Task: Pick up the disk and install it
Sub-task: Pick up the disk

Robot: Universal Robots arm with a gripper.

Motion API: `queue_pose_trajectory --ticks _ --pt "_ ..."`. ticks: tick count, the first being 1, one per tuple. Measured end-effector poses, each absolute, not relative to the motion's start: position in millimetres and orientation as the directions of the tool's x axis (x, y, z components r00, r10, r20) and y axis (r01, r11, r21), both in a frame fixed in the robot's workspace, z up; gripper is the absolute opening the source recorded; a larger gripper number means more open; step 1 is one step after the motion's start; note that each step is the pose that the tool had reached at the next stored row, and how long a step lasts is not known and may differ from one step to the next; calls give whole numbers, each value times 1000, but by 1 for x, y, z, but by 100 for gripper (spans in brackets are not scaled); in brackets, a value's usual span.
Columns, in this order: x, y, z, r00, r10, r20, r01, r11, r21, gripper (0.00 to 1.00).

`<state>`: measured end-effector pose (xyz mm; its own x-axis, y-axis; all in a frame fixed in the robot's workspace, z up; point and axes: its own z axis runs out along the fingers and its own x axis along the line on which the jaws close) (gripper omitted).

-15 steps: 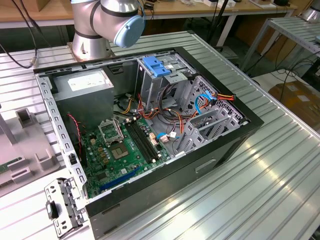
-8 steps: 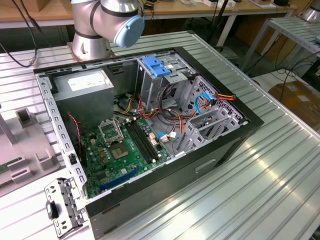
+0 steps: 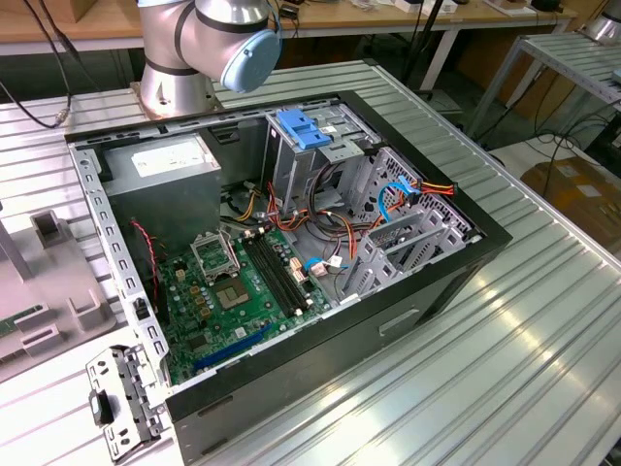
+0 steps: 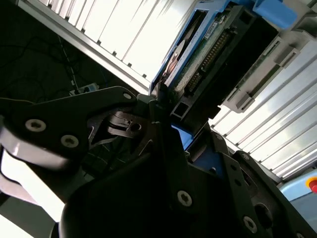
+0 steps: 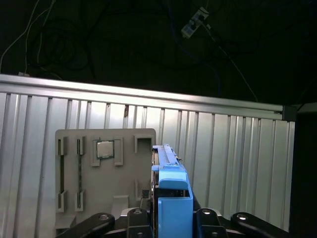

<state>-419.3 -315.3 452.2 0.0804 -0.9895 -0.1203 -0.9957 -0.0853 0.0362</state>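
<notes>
End effector point(image 5: 171, 220) grips the disk point(image 5: 171, 181). Open computer case point(image 3: 408, 313) holds green motherboard point(image 3: 233, 291) and grey power supply point(image 3: 165, 170). Bright blue plastic edges the disk.

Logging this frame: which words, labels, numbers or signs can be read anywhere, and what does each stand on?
No text can be read.
White sticker on the power supply box: print too small to read.
Label on the disk: seen nearly edge-on in the second wrist view, unreadable.
Motherboard: markings too small to read.
</notes>
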Motion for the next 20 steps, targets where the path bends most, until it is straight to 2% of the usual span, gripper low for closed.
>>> queue_pose_trajectory --ticks 20 --pt "-419 -315 475 80 -989 -121 -996 -85 36 37"
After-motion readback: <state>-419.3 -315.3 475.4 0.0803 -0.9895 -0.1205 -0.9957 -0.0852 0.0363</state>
